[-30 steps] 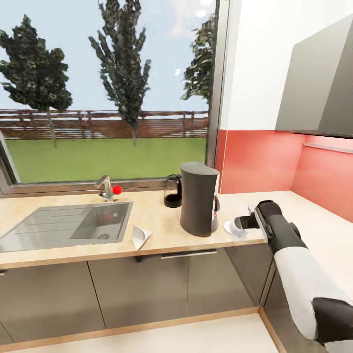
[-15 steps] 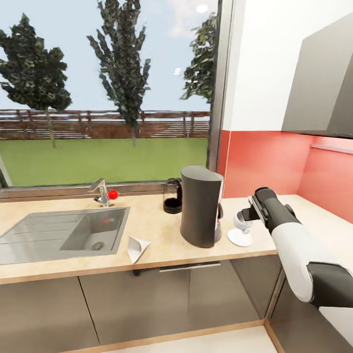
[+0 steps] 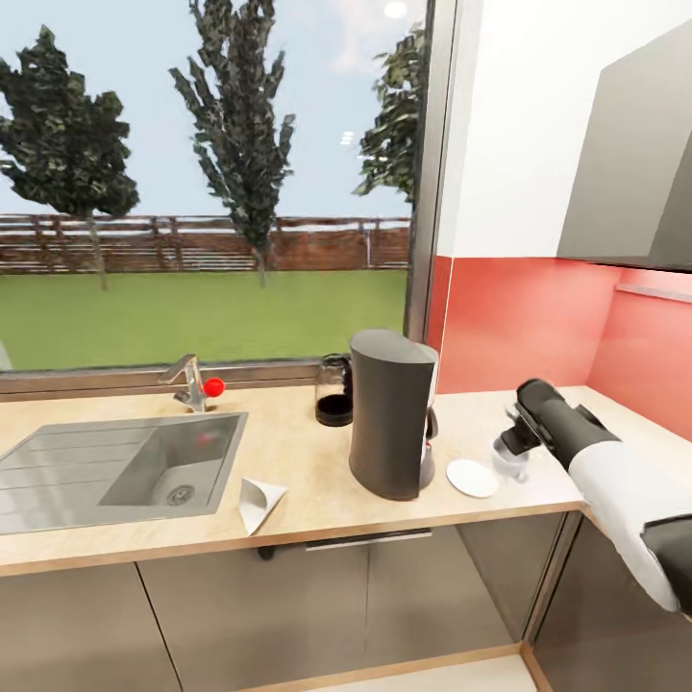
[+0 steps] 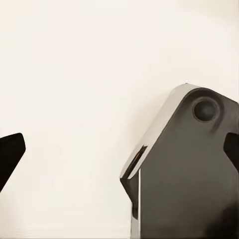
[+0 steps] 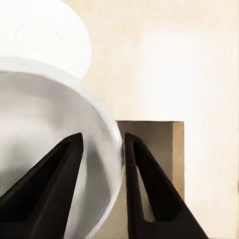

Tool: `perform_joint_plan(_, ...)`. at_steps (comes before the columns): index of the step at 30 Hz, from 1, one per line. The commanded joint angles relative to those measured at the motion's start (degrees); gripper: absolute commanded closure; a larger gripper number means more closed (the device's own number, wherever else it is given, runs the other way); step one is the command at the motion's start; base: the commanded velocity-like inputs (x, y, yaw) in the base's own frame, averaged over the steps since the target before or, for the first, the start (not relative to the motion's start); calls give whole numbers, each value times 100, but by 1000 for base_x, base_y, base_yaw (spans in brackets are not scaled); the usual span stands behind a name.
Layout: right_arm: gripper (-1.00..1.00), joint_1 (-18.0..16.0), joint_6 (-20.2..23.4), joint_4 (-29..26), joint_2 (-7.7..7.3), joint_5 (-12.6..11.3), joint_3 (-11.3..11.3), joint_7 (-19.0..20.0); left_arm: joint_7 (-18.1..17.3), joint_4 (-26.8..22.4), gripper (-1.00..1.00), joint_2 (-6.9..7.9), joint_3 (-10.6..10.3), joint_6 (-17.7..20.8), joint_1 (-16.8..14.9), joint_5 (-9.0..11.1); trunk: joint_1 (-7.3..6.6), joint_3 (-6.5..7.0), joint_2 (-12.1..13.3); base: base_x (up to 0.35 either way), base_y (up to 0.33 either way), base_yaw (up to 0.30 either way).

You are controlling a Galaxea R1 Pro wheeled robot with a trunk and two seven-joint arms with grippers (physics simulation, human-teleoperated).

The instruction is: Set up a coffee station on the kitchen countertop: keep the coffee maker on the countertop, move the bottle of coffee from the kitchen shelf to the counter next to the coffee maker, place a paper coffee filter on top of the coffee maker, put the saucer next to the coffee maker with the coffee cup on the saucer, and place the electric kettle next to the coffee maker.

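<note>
The charcoal coffee maker (image 3: 388, 413) stands on the beige kitchen countertop (image 3: 308, 452). Behind it to the left is the glass electric kettle (image 3: 334, 390). The white saucer (image 3: 472, 478) lies just right of the coffee maker. My right gripper (image 3: 509, 454) (image 5: 102, 137) is shut on the coffee cup (image 3: 511, 466) (image 5: 45, 139), one finger inside the rim and one outside, right of the saucer and low over the counter. A folded paper coffee filter (image 3: 258, 502) lies near the front edge. My left gripper (image 4: 122, 144) is open over pale floor. The bottle of coffee is out of view.
A steel sink (image 3: 115, 466) with a faucet (image 3: 187, 381) and red knob is set into the counter's left part. A red backsplash (image 3: 519, 322) and a grey wall cabinet (image 3: 634, 183) close off the right corner. Dark cabinet fronts (image 3: 288, 605) run below.
My right gripper carried the coffee cup rightward and lower, from above the saucer to its right side. The head view shifted slightly; the other things stayed put.
</note>
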Motion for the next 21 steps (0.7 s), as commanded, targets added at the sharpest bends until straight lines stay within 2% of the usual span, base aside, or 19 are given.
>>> perform_joint_plan(1,100,-2,12,-4,-26,72,129,182,11,-5,-100,-8,-5,-9,7,16,2,0,-4,0,0,0)
perform_joint_plan(2,100,-5,12,6,-202,83,657,660,11,11,-100,-28,-4,-21,7,14,2,0,-4,0,0,0)
perform_joint_plan(3,100,-4,12,10,-319,92,864,915,11,30,-100,-46,-4,-30,9,20,2,0,-4,0,0,0)
perform_joint_plan(5,100,-1,-72,8,-476,183,1096,1385,11,45,-100,-52,-5,-36,9,34,2,0,-4,0,0,0)
perform_joint_plan(6,100,0,-182,8,-534,465,1202,1820,11,53,-100,-45,-2,-37,7,57,2,0,-4,0,0,0)
perform_joint_plan(9,100,1,-276,7,-581,942,1283,2643,11,60,-100,-49,2,-39,6,51,2,0,-4,0,0,0)
perform_joint_plan(11,100,1,-288,3,-586,1051,1278,2871,11,59,-100,-57,-1,-39,6,22,2,0,-4,0,0,0)
perform_joint_plan(18,100,1,-286,-8,-580,1122,1260,3076,11,40,-100,-62,-5,38,5,26,2,0,-4,9,0,0)
perform_joint_plan(21,100,0,-325,-38,-581,1122,1242,3139,11,45,-100,-51,-6,162,6,69,2,0,-4,260,0,0)
